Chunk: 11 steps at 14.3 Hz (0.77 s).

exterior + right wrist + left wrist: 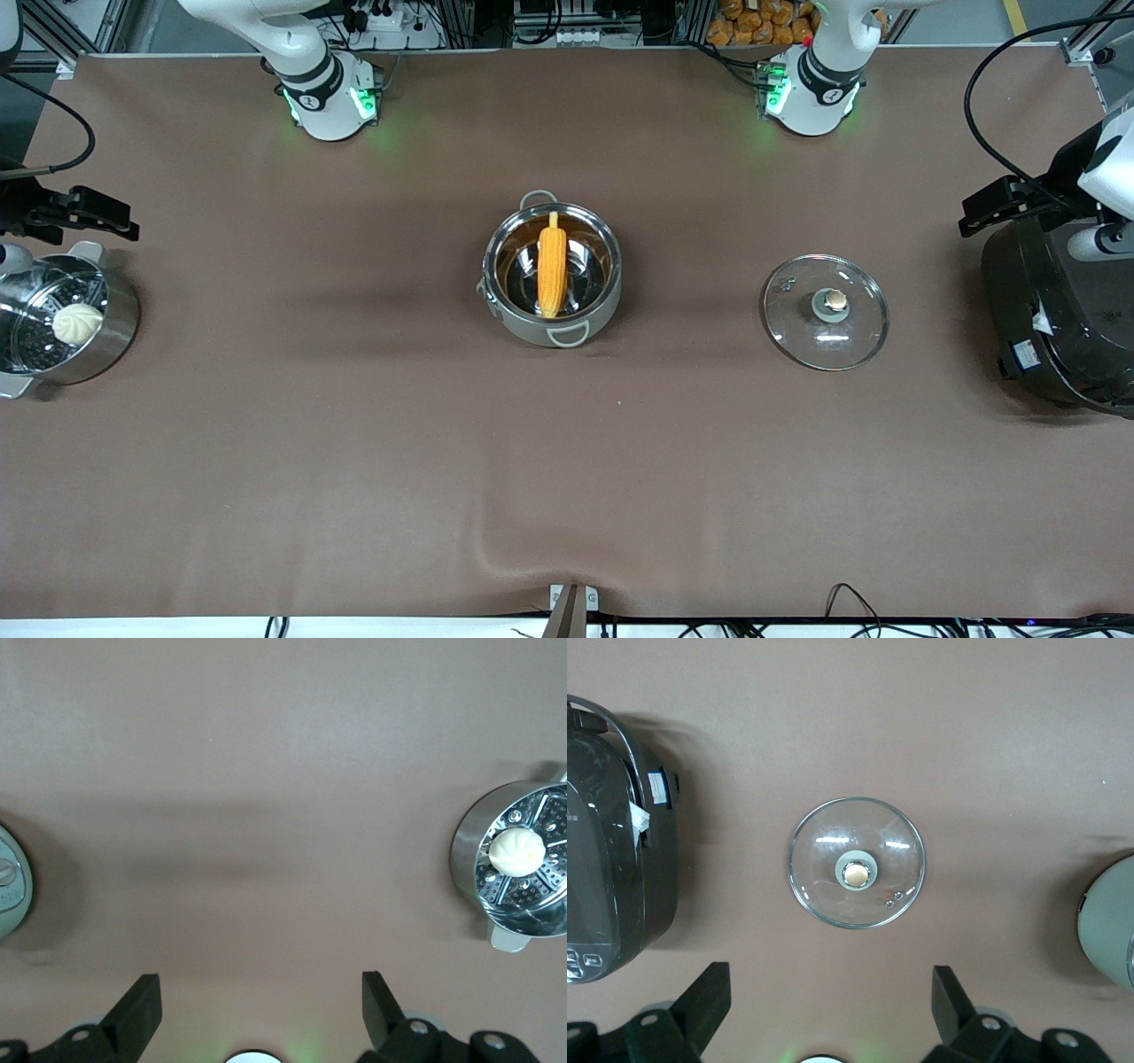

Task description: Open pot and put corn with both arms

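The steel pot (551,275) stands open at the table's middle, with the orange-yellow corn (552,270) lying inside it. Its glass lid (825,310) with the copper-coloured knob lies flat on the table beside the pot, toward the left arm's end. The lid also shows in the left wrist view (856,863). My left gripper (831,1001) (997,211) is open and empty, raised by the black cooker. My right gripper (259,1001) is open and empty, raised over the steamer basket's end of the table (84,213). The pot's edge shows in both wrist views (1112,921) (9,881).
A steel steamer basket (106,328) holding a white bun (77,322) stands at the right arm's end of the table. A big black cooker (1054,310) stands at the left arm's end. The brown table cloth has a wrinkle near the front edge (496,540).
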Each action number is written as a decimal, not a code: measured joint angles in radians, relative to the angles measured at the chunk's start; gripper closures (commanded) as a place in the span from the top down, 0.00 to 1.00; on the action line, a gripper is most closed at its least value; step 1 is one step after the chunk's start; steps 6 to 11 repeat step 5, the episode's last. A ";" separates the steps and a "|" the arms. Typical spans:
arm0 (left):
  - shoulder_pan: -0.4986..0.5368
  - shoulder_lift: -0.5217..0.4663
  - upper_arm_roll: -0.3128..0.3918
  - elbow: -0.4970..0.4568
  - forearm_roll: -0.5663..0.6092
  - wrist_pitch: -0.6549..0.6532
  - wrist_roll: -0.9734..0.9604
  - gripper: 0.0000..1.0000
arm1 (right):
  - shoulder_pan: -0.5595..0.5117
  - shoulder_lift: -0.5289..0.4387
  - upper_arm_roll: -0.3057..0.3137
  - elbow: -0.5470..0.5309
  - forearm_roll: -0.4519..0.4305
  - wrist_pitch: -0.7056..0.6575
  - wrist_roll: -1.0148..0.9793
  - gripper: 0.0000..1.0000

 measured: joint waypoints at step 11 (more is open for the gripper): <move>0.001 0.000 0.004 0.000 0.000 0.000 0.000 1.00 | 0.005 0.000 0.001 0.000 0.001 0.000 0.028 1.00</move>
